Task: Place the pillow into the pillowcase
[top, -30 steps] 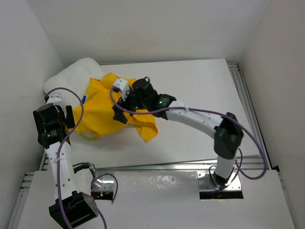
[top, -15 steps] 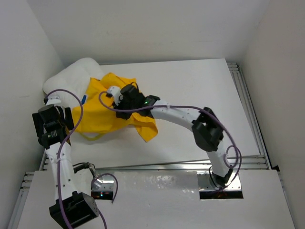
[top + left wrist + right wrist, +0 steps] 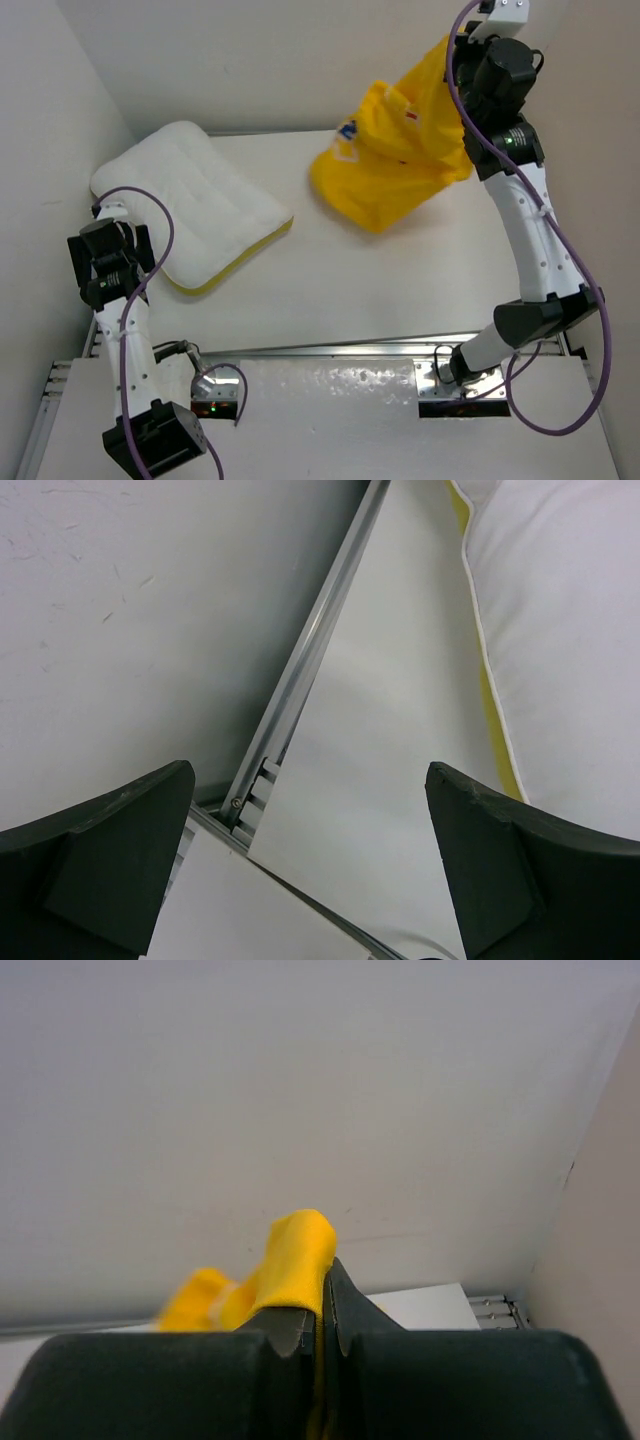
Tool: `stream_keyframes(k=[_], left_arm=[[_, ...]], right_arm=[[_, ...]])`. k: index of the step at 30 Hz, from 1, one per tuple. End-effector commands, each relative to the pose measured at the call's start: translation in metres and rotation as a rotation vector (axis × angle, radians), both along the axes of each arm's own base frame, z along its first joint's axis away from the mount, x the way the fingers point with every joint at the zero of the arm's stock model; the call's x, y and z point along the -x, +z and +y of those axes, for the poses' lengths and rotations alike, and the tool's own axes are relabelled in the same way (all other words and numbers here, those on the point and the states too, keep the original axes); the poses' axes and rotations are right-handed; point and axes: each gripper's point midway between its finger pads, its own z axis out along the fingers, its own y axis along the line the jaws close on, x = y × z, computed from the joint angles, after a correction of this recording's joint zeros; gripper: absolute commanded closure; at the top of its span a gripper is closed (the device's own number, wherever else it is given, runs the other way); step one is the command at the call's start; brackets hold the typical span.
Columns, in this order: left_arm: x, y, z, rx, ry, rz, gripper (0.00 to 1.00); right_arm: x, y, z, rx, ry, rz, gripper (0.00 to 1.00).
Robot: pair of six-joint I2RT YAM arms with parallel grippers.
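Observation:
The white pillow lies at the back left of the table, with a yellow strip along its near edge. High over the back right hangs the bright yellow pillowcase, bunched up, with a bit of blue print showing. My right gripper is raised and shut on its top fold. The right wrist view shows yellow pillowcase cloth pinched in that gripper. My left gripper stands open by the table's left edge, just near of the pillow. Its wrist view shows the gripper empty, the pillow off to the right.
An aluminium rail runs along the table's left edge against the wall. A similar rail borders the right edge. Walls enclose the left, back and right. A metal plate spans the near edge between the arm bases.
My right gripper shut on the pillowcase and lifted it up and to the back right, off the pillow, which now lies uncovered. The left arm has not moved.

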Motion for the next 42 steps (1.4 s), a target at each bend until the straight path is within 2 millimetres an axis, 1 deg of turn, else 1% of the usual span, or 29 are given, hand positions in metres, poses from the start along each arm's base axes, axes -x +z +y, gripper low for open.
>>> stream_keyframes(k=[1, 2, 4, 7, 8, 9, 10, 11, 12, 13, 14, 15, 16, 19, 20, 21, 23, 24, 26, 27, 28, 29, 30, 31, 32, 33, 35, 37, 42], left_arm=[[-0.011, 0.027, 0.004, -0.032, -0.006, -0.078, 0.00], [-0.010, 0.026, 0.003, -0.030, -0.006, -0.078, 0.00], [-0.010, 0.026, 0.003, -0.028, -0.005, -0.080, 0.00], [-0.008, 0.027, 0.002, -0.029, -0.001, -0.080, 0.00], [-0.007, 0.028, 0.002, -0.030, -0.001, -0.083, 0.00], [-0.006, 0.027, 0.002, -0.030, 0.000, -0.081, 0.00], [-0.006, 0.028, 0.001, -0.032, -0.002, -0.083, 0.00], [-0.006, 0.028, 0.001, -0.029, -0.005, -0.082, 0.00], [-0.006, 0.028, 0.001, -0.029, -0.006, -0.083, 0.00], [-0.006, 0.028, 0.000, -0.028, -0.006, -0.082, 0.00], [-0.006, 0.028, 0.000, -0.028, -0.006, -0.082, 0.00], [-0.005, 0.028, 0.000, -0.026, -0.004, -0.080, 0.00], [-0.004, 0.028, 0.000, -0.026, -0.002, -0.081, 0.00], [-0.002, 0.024, -0.002, -0.028, -0.016, -0.068, 0.00], [-0.001, 0.023, -0.002, -0.029, -0.017, -0.067, 0.00], [-0.002, 0.021, -0.002, -0.032, -0.019, -0.067, 0.00], [-0.003, 0.020, -0.002, -0.027, -0.023, -0.068, 0.00], [-0.004, 0.021, -0.003, -0.025, -0.027, -0.072, 0.00], [-0.006, 0.020, -0.004, -0.019, -0.035, -0.068, 0.00], [-0.007, 0.022, -0.004, -0.019, -0.037, -0.072, 0.00], [-0.008, 0.022, -0.003, -0.021, -0.041, -0.068, 0.00], [-0.009, 0.021, -0.004, -0.018, -0.047, -0.067, 0.00], [-0.010, 0.022, -0.004, -0.018, -0.052, -0.070, 0.00], [-0.010, 0.021, -0.004, -0.015, -0.056, -0.063, 0.00], [-0.011, 0.021, -0.004, -0.013, -0.057, -0.062, 0.00], [-0.011, 0.021, -0.004, -0.013, -0.057, -0.062, 0.00], [-0.011, 0.020, -0.005, -0.012, -0.060, -0.055, 0.00], [-0.009, 0.020, -0.004, -0.016, -0.060, -0.046, 0.00], [-0.010, 0.015, -0.004, -0.007, -0.063, -0.033, 0.00]], right_arm=[[-0.002, 0.002, -0.001, 0.032, -0.062, 0.007, 1.00], [-0.006, 0.002, 0.012, 0.026, 0.009, 0.004, 1.00], [-0.019, -0.023, 0.040, -0.013, 0.132, 0.064, 1.00], [-0.026, -0.080, 0.108, -0.080, 0.406, 0.202, 1.00], [-0.025, -0.109, 0.127, -0.083, 0.457, 0.267, 1.00], [-0.012, -0.132, 0.172, -0.063, 0.582, 0.318, 1.00], [-0.001, -0.149, 0.199, -0.032, 0.648, 0.351, 1.00], [0.029, -0.191, 0.251, 0.059, 0.799, 0.422, 1.00], [0.033, -0.192, 0.255, 0.099, 0.841, 0.411, 1.00], [0.065, -0.215, 0.299, 0.166, 0.981, 0.449, 0.93], [0.087, -0.225, 0.318, 0.222, 1.089, 0.463, 0.45], [0.132, -0.241, 0.342, 0.312, 1.297, 0.499, 0.08], [0.149, -0.245, 0.349, 0.334, 1.377, 0.515, 0.01], [0.175, -0.229, 0.348, 0.302, 1.467, 0.476, 0.01], [0.181, -0.223, 0.333, 0.289, 1.424, 0.451, 0.01], [0.171, -0.202, 0.332, 0.244, 1.368, 0.350, 0.01], [0.156, -0.201, 0.295, 0.161, 1.211, 0.323, 0.01], [0.137, -0.193, 0.276, 0.068, 1.133, 0.313, 0.27], [0.108, -0.214, 0.241, -0.039, 0.969, 0.398, 0.88], [0.087, -0.227, 0.215, -0.140, 0.853, 0.469, 0.99], [0.075, -0.241, 0.199, -0.183, 0.769, 0.519, 0.91], [0.059, -0.256, 0.178, -0.220, 0.639, 0.562, 0.69], [0.046, -0.292, 0.153, -0.300, 0.510, 0.679, 0.44], [0.039, -0.310, 0.139, -0.333, 0.430, 0.728, 0.31], [0.035, -0.330, 0.126, -0.369, 0.359, 0.777, 0.29], [0.031, -0.362, 0.110, -0.423, 0.274, 0.852, 0.26], [0.036, -0.391, 0.108, -0.432, 0.268, 0.922, 0.25], [0.048, -0.422, 0.112, -0.421, 0.286, 0.990, 0.28], [0.069, -0.453, 0.121, -0.462, 0.307, 1.025, 0.37]])
